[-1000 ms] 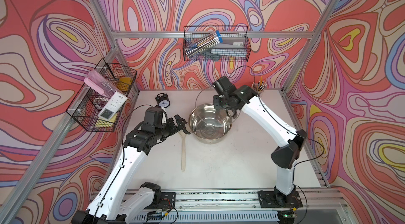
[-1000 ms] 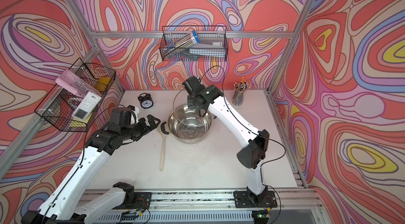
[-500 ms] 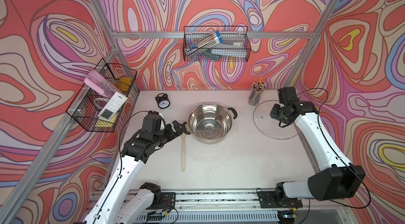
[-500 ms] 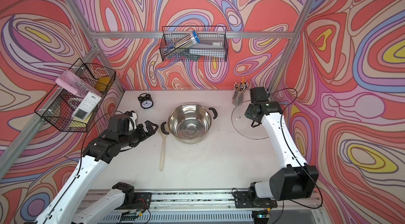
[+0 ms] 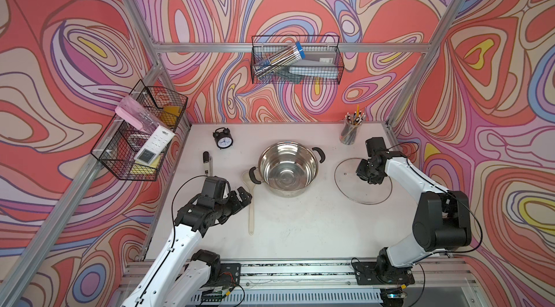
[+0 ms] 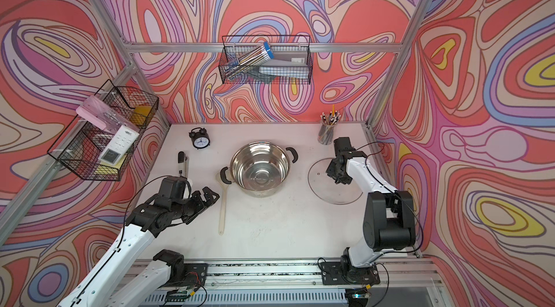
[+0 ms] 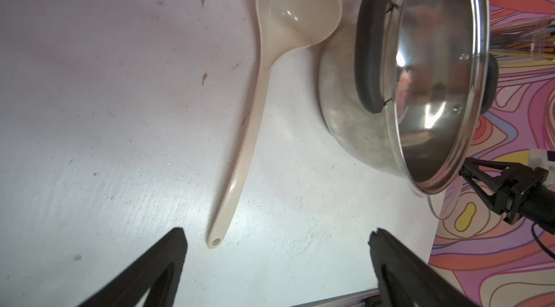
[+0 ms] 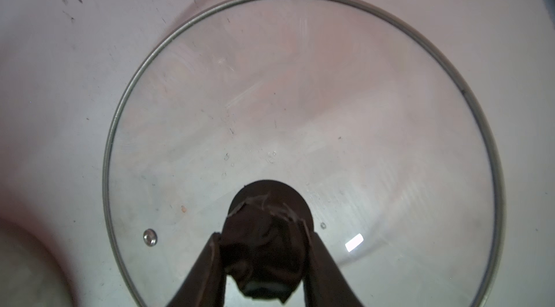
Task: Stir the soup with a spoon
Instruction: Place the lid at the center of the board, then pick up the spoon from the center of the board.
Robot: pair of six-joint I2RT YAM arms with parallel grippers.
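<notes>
Now spoon [image 5: 251,209] lies flat on table [image 5: 300,230], left of centre, bowl just beside pot [image 5: 288,170] handle, shaft twd front edge. L gripper [image 5: 242,194] jaws wide apart, near shaft. R gripper [image 8: 265,235] clamped on lid [image 5: 348,182] knob, nr right edge.

Bright, even overhead light; both top views are sharp.
Glare streaks the steel pot [image 7: 426,86]; a white glint marks the glass lid [image 8: 300,116]; wrist views bend at edges.
</notes>
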